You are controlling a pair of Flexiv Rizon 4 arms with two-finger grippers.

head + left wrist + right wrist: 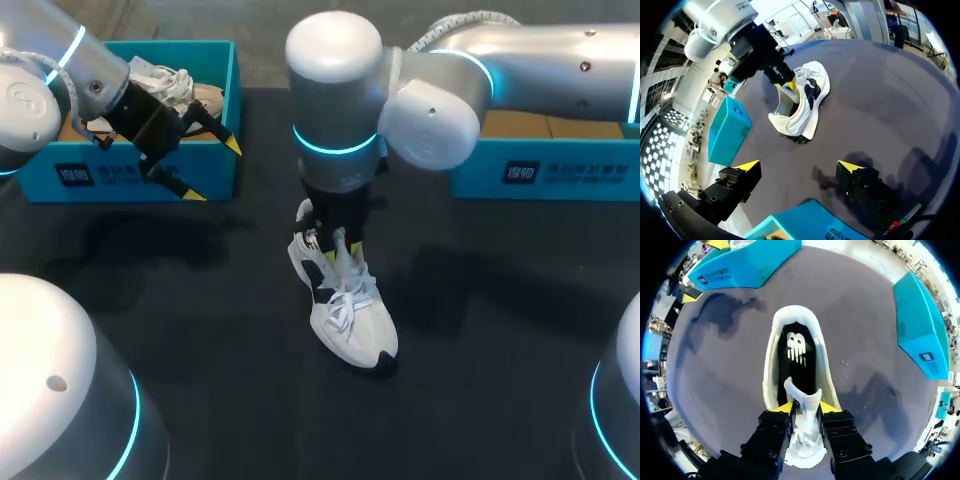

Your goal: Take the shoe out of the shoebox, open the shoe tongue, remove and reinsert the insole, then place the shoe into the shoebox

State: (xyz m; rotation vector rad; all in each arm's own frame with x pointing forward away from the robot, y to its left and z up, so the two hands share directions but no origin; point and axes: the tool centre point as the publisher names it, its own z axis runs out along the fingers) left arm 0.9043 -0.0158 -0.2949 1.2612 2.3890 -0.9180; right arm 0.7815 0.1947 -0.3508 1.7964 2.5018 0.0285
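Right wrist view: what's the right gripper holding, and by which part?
The right gripper holds the shoe by its tongue, both fingers pinching it from either side. The left gripper is open, holding nothing.

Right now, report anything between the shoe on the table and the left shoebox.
Bare table lies between the shoe and the left shoebox. The left gripper hangs open at the box's front wall, and another shoe lies inside.

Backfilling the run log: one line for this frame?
right gripper: shut on tongue | shoe: on table, insole in | left gripper: open, empty, at left shoebox
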